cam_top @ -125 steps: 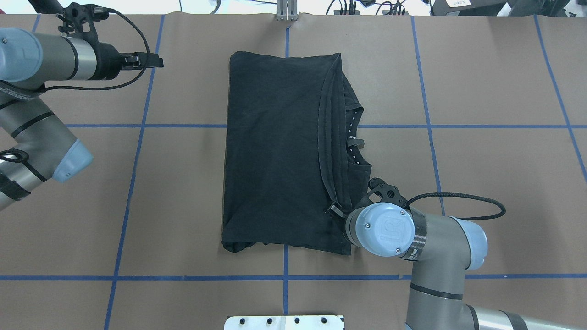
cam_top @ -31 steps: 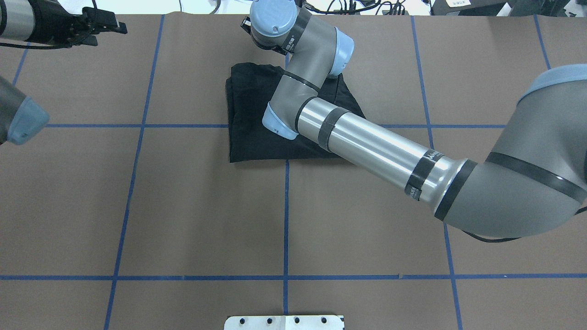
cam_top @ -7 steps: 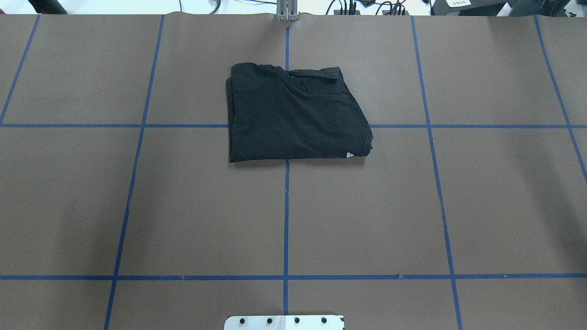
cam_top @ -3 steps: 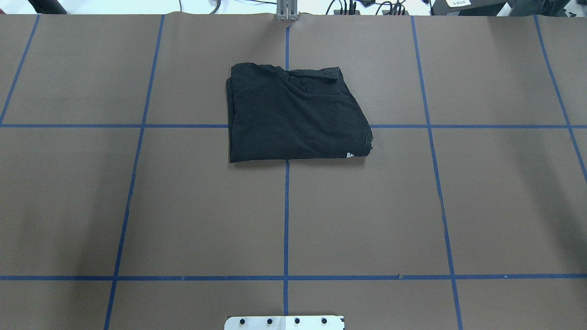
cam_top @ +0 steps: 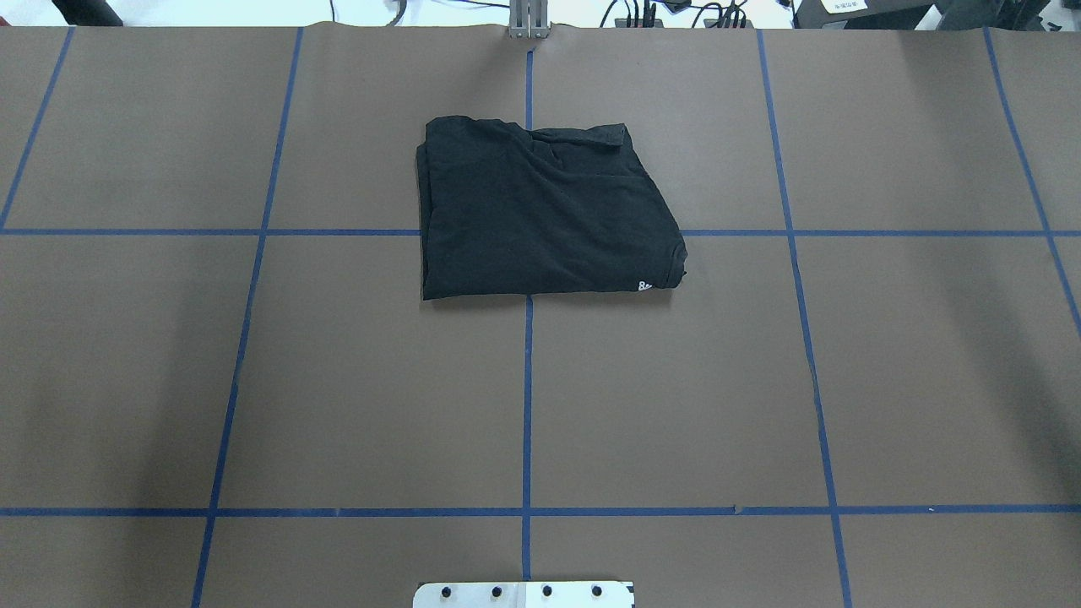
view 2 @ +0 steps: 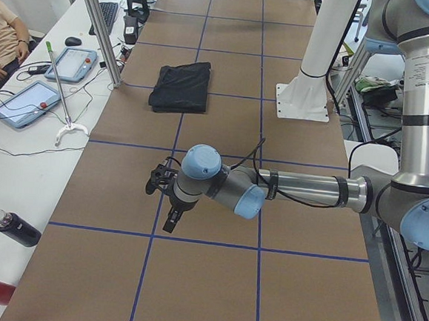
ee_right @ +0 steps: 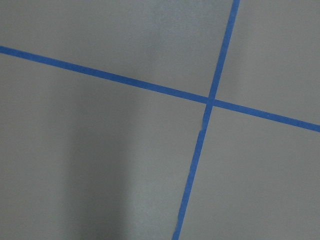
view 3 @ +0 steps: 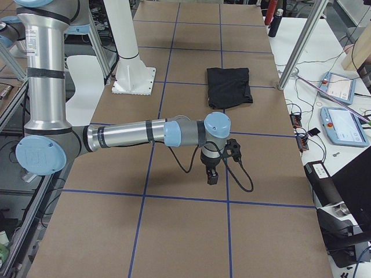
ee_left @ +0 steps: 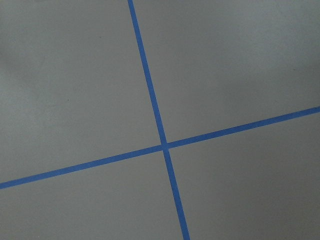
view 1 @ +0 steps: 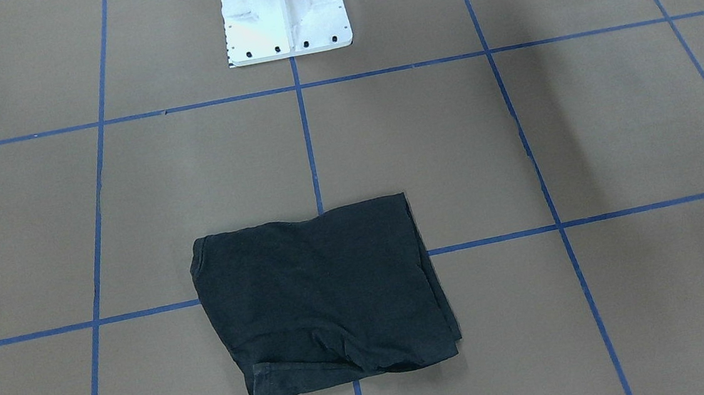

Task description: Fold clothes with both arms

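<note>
The clothes are one black T-shirt, folded into a compact rectangle at the table's far middle. The same bundle shows in the front-facing view and both side views. No gripper touches the clothes. Neither arm appears in the overhead or front-facing view. My left gripper hangs over bare table well away from the shirt; I cannot tell whether it is open or shut. My right gripper points down over a blue tape line, its state also unclear. Both wrist views show only brown table and crossed blue tape.
The white pedestal base stands at the robot's edge of the table. Blue tape lines grid the brown surface. A side table with tablets, cables and a bottle runs alongside, with a person's arm resting there.
Since the earliest frame the long fold has been halved into a short rectangle, and both arms have left the overhead view. Nothing has moved in the last second.
</note>
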{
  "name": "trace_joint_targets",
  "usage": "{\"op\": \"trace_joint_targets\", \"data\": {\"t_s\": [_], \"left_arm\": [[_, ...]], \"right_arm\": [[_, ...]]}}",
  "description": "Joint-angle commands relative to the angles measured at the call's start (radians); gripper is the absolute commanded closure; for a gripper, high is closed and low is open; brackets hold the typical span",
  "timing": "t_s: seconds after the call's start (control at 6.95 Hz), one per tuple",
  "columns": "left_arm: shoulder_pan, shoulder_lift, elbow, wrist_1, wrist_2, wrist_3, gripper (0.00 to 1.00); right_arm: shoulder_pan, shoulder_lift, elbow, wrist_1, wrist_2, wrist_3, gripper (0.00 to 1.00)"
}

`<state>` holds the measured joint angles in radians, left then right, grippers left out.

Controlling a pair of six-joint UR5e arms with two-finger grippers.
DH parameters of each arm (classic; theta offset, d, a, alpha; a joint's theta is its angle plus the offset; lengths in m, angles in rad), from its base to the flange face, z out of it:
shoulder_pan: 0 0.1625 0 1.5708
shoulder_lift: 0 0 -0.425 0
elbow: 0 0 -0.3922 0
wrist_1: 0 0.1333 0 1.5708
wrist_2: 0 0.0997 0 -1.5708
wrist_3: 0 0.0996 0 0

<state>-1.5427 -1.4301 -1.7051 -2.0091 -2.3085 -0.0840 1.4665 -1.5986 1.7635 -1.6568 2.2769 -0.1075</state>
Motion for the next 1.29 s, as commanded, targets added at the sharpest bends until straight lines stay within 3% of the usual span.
{"op": "trace_joint_targets", "data": {"t_s": [0.0,0.14,0.43,1.15], "left_arm": [[0.0,0.0,-0.005,0.003,-0.018,0.001,0.0],[0.0,0.008,0.008,0.003,-0.082,0.001,0.0],[0.0,0.025,0.024,0.001,-0.078,0.004,0.0],[0.003,0.033,0.004,0.003,-0.078,0.0,0.0]], "right_arm": [[-0.015,0.0,0.008,-0.003,-0.046,0.002,0.0],[-0.014,-0.024,0.011,-0.014,-0.036,0.003,0.0],[-0.015,-0.056,0.014,-0.014,0.043,0.005,0.0],[0.008,-0.109,-0.019,-0.009,0.047,0.002,0.0]]}}
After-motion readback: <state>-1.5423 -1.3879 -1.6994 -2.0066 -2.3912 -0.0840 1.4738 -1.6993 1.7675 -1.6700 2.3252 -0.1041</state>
